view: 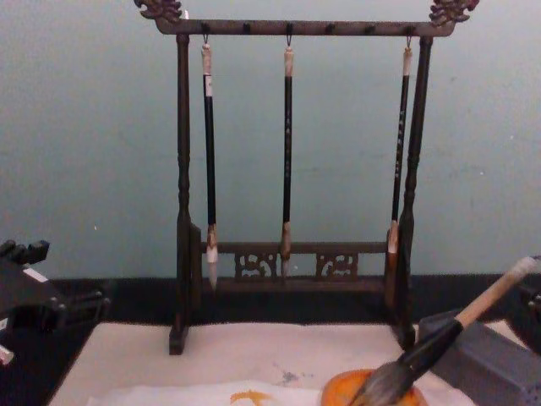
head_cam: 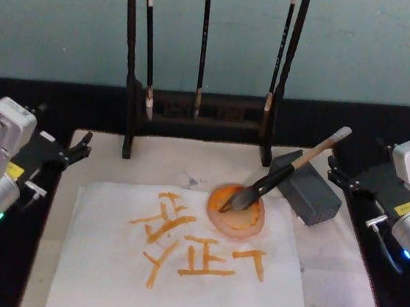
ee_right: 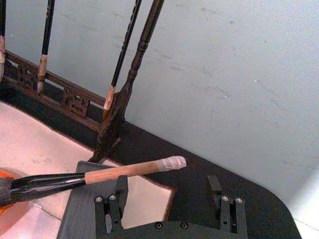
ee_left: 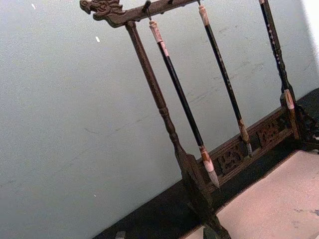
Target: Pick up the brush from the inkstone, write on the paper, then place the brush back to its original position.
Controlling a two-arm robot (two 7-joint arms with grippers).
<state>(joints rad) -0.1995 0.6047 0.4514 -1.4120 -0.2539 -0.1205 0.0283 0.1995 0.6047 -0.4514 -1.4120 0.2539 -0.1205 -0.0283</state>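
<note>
The brush (head_cam: 292,172) lies slanted, its pale handle propped on the dark grey inkstone (head_cam: 311,195) and its bristles resting in a round orange dish (head_cam: 245,221). The white paper (head_cam: 102,275) in front carries several orange strokes. My right gripper (head_cam: 339,175) hangs open just right of the inkstone. In the right wrist view its fingers (ee_right: 119,191) stand apart right behind the brush handle (ee_right: 124,172), with nothing between them. My left gripper (head_cam: 79,148) is parked open at the mat's left edge, far from the brush. The chest view shows the brush (view: 448,334) leaning on the inkstone (view: 490,355).
A dark wooden rack (head_cam: 203,109) with three thin hanging brushes stands at the back of the cream mat (head_cam: 339,272). The table is black around the mat. The pale wall rises close behind the rack (view: 287,279).
</note>
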